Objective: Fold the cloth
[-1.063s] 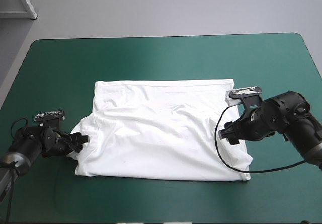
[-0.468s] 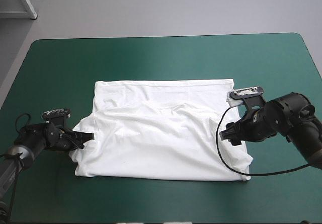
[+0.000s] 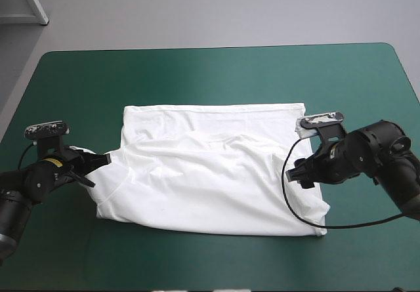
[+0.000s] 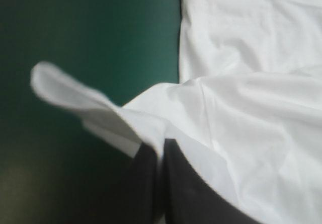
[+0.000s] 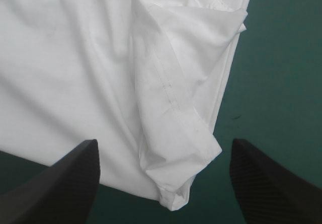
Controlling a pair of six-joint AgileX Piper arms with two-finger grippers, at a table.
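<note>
The T-shirt [image 3: 210, 174] lies at the middle of the table [image 3: 197, 69], its long axis running left to right, parallel to the far edge. No collar shows, so which end is its top cannot be told. Its far edge is straight. A top layer, creased, lies across the near part, and its near edge slants a little.

The left gripper [image 3: 98, 163] is at the shirt's left end, pinched all but shut on a corner of the cloth, which is drawn out toward the table's left edge. The right gripper [image 3: 300, 174] hangs over the shirt's right end, jaws wide apart and holding nothing.

Bare cover [image 3: 79, 95] lies on every side. The widest strip is beyond the shirt's right end and the narrowest along the near edge. The left arm sits close to the table's left edge.

The left wrist view shows what the high view does not. The two fingers [image 4: 186, 194] meet in a point with cloth between them, and a loose flap [image 4: 75, 98], blurred, stands clear of the cover beside them. The right wrist view shows a sleeve [image 5: 176, 98] folded onto the shirt's body, its seam running ahead of the gripper. The corner of the shirt lies between the spread fingers [image 5: 65, 178], with none of it touching them.
</note>
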